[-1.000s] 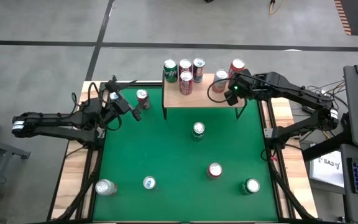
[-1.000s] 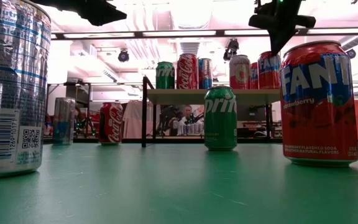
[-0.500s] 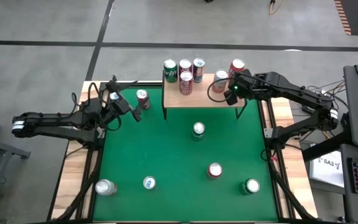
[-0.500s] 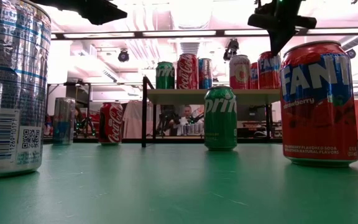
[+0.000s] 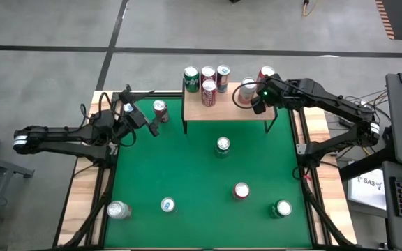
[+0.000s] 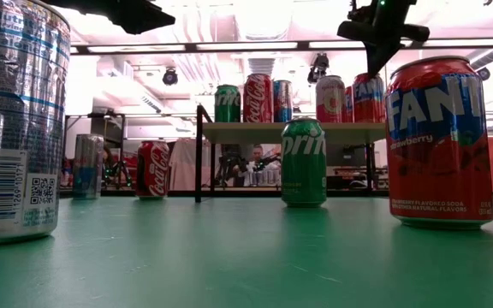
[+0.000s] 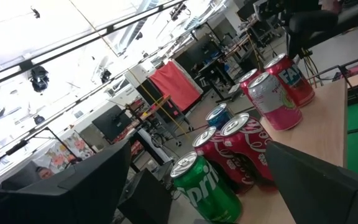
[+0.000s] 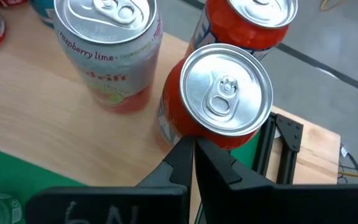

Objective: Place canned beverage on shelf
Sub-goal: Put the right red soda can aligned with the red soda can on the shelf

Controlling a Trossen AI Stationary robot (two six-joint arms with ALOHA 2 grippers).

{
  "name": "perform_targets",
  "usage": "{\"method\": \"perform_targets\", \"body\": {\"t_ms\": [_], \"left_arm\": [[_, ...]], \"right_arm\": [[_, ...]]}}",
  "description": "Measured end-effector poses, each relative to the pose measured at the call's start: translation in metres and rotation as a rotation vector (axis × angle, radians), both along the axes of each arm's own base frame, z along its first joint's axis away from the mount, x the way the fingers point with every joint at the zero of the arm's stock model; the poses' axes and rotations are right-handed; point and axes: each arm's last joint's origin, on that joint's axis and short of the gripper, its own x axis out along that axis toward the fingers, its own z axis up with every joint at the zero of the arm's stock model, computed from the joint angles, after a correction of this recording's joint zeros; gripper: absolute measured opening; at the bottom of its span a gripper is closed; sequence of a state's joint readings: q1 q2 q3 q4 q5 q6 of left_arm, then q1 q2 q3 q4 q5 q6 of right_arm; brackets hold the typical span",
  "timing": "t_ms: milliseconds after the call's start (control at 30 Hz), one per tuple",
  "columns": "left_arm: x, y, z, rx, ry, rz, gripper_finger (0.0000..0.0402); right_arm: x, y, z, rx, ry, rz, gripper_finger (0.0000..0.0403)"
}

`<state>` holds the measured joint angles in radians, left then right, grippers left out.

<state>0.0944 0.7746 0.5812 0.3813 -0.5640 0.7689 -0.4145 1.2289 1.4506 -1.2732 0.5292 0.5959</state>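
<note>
The shelf (image 5: 229, 111), a wooden board on black legs, stands at the table's far edge and carries several cans. My right gripper (image 8: 192, 146) is shut and slants down over the shelf's right end (image 5: 255, 103). Its tips are beside an orange can with a silver top (image 8: 227, 96), which stands upright on the board next to a raspberry-lime can (image 8: 114, 56). My left gripper (image 5: 145, 124) hangs open above the table's far left, pointing level at the shelf, with nothing between its fingers (image 7: 73, 186). A red can (image 5: 160, 109) stands on the felt below it. My right gripper's shut fingertips (image 8: 185, 149) come slanting from above to the orange can's side wall (image 8: 174, 127), just under its rim. Whether they touch it I cannot tell. The can stands upright on the shelf board.
Several cans stand loose on the green felt: a green one (image 5: 222, 145) in front of the shelf, a red one (image 5: 241, 190), and others along the near edge (image 5: 282, 208), (image 5: 167, 205), (image 5: 118, 210). Bare felt lies between them.
My right gripper, still shut, has swung a little toward the table's far edge over the shelf's right end. The orange can has shifted slightly; the other cans have not moved.
</note>
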Motion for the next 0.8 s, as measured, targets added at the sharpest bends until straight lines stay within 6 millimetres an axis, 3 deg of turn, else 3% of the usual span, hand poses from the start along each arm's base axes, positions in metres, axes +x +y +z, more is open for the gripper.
{"method": "perform_targets", "body": {"t_ms": [300,800], "left_arm": [[0.000,0.000,0.000,0.000,0.000,0.000,0.0356],[0.000,0.000,0.000,0.000,0.000,0.001,0.0356]], "right_arm": [[0.001,0.003,-0.002,0.101,-0.051,0.020,0.0009],[0.009,-0.009,-0.011,0.075,0.033,0.010,0.0009]]}}
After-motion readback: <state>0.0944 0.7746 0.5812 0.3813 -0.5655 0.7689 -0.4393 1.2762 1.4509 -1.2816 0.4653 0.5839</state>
